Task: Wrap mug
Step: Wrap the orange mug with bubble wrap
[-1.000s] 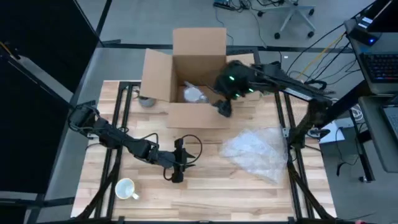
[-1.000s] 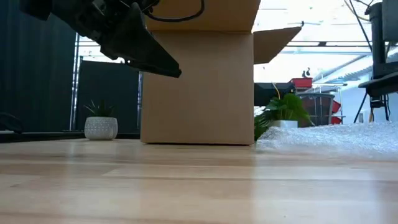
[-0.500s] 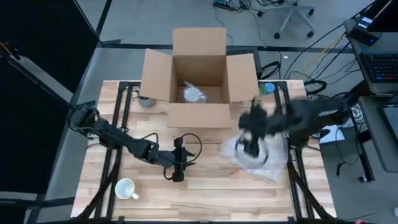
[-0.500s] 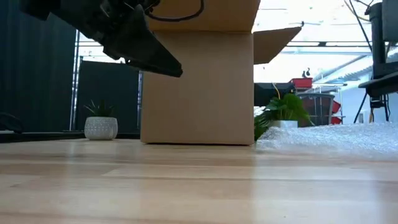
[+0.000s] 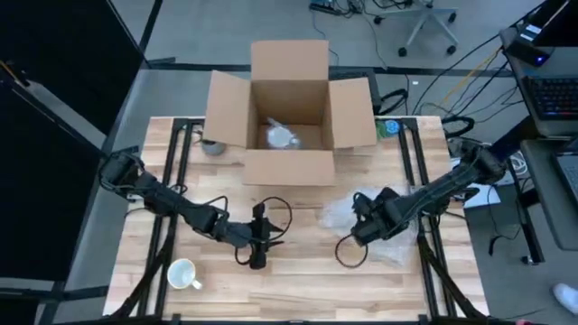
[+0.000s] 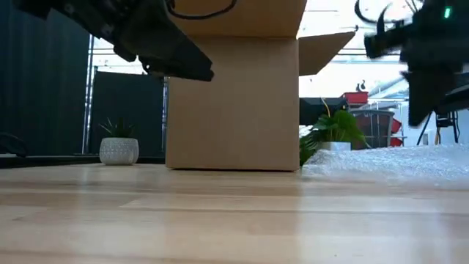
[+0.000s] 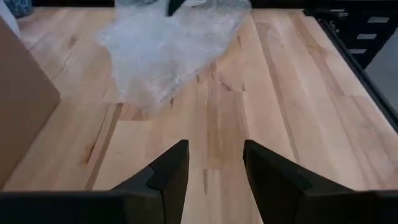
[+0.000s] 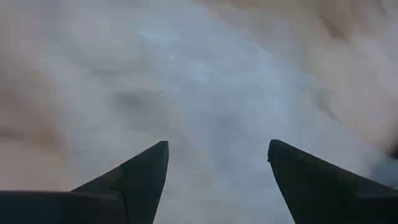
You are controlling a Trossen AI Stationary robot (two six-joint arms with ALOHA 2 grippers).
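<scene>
A: Our right gripper (image 8: 217,180) hangs directly over the bubble wrap (image 5: 384,217), fingers spread wide with nothing between them. In the right wrist view the sheet fills everything ahead of the fingertips.

B: And the mug (image 5: 183,273)? It sits well apart from that claw, out at the table's near left corner, closer to our left gripper (image 7: 213,171) but off to its side. The left claw is open too and empty, with only bare table (image 5: 298,271) under its fingertips and the wrap farther ahead of it.

A: So what worries us is the pinch. The wrap is thin and lies flat, so if we close too high we catch nothing, and if we press too low the fingertips may jam on the wood.

B: We judge a one-edge grab could also drag the whole sheet crumpled instead of spread, leaving no flat patch to set the mug on.

A: The cardboard box (image 5: 289,113) stands beyond our right claw. Swinging the sheet that way could snag a flap.

B: And the two arms must meet over the middle, so we risk crossing paths if both move at once.
</scene>
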